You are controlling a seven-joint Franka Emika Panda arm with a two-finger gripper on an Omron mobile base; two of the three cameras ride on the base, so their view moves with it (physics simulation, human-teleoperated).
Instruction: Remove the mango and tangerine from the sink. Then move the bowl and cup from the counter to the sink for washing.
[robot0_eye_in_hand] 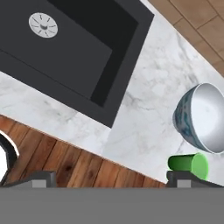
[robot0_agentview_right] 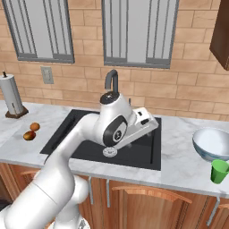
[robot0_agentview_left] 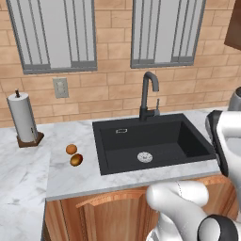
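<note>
With mango (robot0_agentview_left: pixel 76 160) and tangerine (robot0_agentview_left: pixel 71 149) already set on the counter (robot0_agentview_left: pixel 33 174), the gripper (robot0_eye_in_hand: pixel 111 177) — jaws apart, nothing held — must next be brought to bowl (robot0_eye_in_hand: pixel 202 117) or cup (robot0_eye_in_hand: pixel 189 164).

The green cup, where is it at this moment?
The green cup stands on the counter right of the sink, just in front of the bowl, near the counter's front edge.

The sink (robot0_agentview_left: pixel 155 141) is set into the worktop (robot0_agentview_left: pixel 70 176), tap (robot0_agentview_left: pixel 148 94) behind it. Left of it, tangerine (robot0_agentview_left: pixel 71 149) and mango (robot0_agentview_left: pixel 76 160) are placed just beside each other, tangerine behind. Right of it, the bowl (robot0_agentview_right: pixel 212 143) is found, cup (robot0_agentview_right: pixel 219 171) in front.
</note>
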